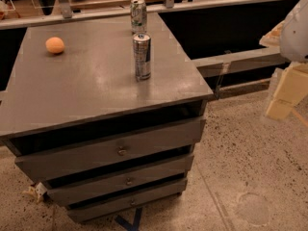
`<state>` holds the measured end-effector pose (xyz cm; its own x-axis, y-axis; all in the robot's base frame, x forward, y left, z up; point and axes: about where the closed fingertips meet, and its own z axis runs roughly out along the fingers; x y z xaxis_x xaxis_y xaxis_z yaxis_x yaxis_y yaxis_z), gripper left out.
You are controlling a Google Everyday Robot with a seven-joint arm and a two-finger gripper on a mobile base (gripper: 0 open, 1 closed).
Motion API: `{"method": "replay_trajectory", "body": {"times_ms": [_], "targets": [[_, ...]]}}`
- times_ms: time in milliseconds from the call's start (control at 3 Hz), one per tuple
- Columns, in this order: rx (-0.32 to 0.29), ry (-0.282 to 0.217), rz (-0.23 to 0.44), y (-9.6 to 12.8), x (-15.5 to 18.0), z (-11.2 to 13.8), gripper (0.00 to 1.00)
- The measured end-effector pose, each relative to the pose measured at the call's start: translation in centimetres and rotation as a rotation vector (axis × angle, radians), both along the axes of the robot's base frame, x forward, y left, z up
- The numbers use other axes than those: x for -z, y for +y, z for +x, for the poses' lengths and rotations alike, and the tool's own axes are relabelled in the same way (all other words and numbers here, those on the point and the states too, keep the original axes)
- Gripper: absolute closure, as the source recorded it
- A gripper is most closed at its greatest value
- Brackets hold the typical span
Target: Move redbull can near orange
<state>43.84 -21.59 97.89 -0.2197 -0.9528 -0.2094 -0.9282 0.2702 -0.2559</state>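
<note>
The redbull can (142, 57) stands upright on the grey cabinet top (96, 81), right of centre. The orange (55, 45) lies at the far left of the top, well apart from the can. My gripper (285, 93) hangs at the right edge of the view, out over the floor, to the right of the cabinet and higher than its top. It touches nothing.
A wider can with a green-white label (138, 15) stands upright at the back edge of the top, just behind the redbull can. The cabinet has three drawers (120, 150) facing me. A low grey ledge (240, 59) runs behind and to the right. Speckled floor (250, 167) lies below.
</note>
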Motion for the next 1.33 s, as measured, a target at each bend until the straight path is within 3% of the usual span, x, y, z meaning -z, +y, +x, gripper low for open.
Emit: {"method": "replay_trajectory", "body": {"times_ms": [333,667,1333], "targets": [[0.004,-0.006,0.003,0.0,-0.1,0.1,0.0],[0.05,-0.041,0.098,0.2,0.0,1.1,0.0],[0.232,-0.192,0.448,-1.1,1.1,5.4,0.0]]}}
